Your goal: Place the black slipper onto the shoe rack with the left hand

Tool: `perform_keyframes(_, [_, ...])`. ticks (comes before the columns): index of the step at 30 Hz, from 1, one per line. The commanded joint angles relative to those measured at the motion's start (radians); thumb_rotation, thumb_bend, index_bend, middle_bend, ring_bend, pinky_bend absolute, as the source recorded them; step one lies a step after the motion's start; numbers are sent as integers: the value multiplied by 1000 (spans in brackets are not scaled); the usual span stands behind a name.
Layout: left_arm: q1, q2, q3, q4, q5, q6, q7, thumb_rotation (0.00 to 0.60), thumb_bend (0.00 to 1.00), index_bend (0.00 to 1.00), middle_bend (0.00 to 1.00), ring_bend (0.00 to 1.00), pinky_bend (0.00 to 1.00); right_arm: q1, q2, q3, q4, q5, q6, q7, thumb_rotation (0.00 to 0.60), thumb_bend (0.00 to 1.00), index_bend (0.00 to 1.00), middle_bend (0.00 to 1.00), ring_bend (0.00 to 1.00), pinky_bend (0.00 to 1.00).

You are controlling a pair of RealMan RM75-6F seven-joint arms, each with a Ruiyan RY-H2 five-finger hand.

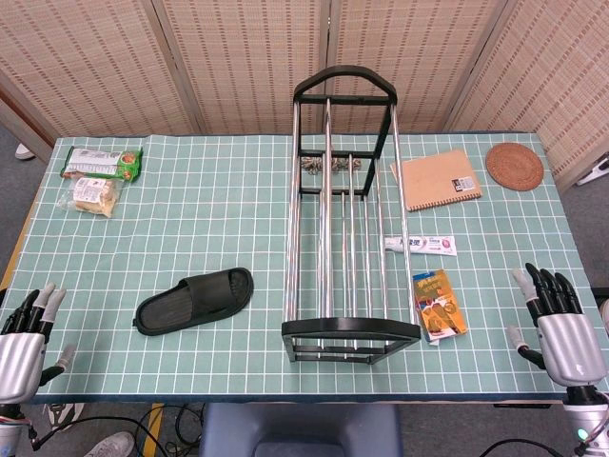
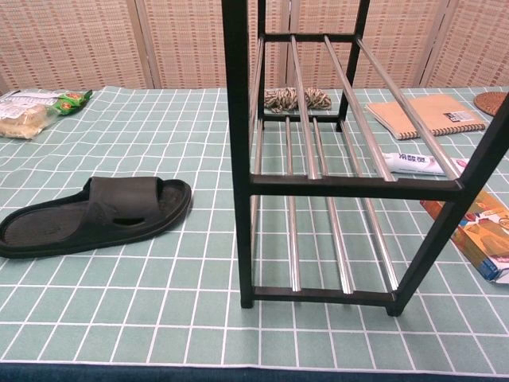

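At the far left edge of the head view, the left hand (image 1: 21,357) hovers off the near corner of the tabletop (image 1: 209,205), its fingers (image 1: 38,303) spread apart and holding nothing. Farther back on that side lie a green snack packet (image 1: 102,162) and, just beside it, a clear bag of bread (image 1: 90,194). The black slipper (image 1: 194,300) lies flat on the green gridded cloth, near the front and left of the shoe rack (image 1: 344,214), apart from it and well apart from the left hand. The rack stands mid-table, its metal rails bare. Behind it sits a small coil of rope (image 2: 297,99). To its right come a white tube (image 1: 420,245), an orange packet (image 1: 440,305), a brown notebook (image 1: 440,178) and a round woven coaster (image 1: 514,166). At the far right, the right hand (image 1: 561,326) hovers off the near corner, fingers (image 1: 542,284) extended apart, empty.
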Motion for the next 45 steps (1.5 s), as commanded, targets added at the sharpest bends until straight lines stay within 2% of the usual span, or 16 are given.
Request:
perform_keyframes(1, [1, 1, -1, 1, 0, 0, -3, 600, 319, 20, 0, 0, 178, 3, -2, 2, 2, 7, -8, -3, 600, 317, 0, 0, 0, 0])
perform_keyframes(9, [-9, 11, -8, -11, -36, -39, -30, 600, 319, 20, 0, 0, 178, 2, 4, 4, -4, 3, -1, 8, 600, 316, 0, 0, 0, 0])
perform_keyframes(15, [-40, 89, -21, -106, -100, -127, -47, 600, 319, 17, 0, 0, 178, 5, 7, 1, -1, -3, -9, 26, 600, 316, 0, 0, 0, 0])
perform_keyframes(20, [-67, 162, -38, -274, -256, -216, 68, 600, 319, 0, 0, 0, 162, 19, 12, 2, 6, -14, -23, 57, 600, 316, 0, 0, 0, 0])
perform_keyframes(31, [-108, 148, -44, -498, -472, -201, 366, 600, 319, 0, 0, 0, 143, 28, 46, 4, 30, -11, -35, 192, 600, 317, 0, 0, 0, 0])
perform_keyframes(40, [-209, 110, -66, -592, -680, -221, 542, 600, 313, 0, 0, 0, 133, 42, 67, 7, 71, -1, -59, 300, 600, 317, 0, 0, 0, 0])
perform_keyframes(45, [-267, 96, -97, -593, -755, -291, 502, 600, 297, 0, 0, 0, 132, 44, 74, 9, 93, 3, -62, 360, 600, 316, 0, 0, 0, 0])
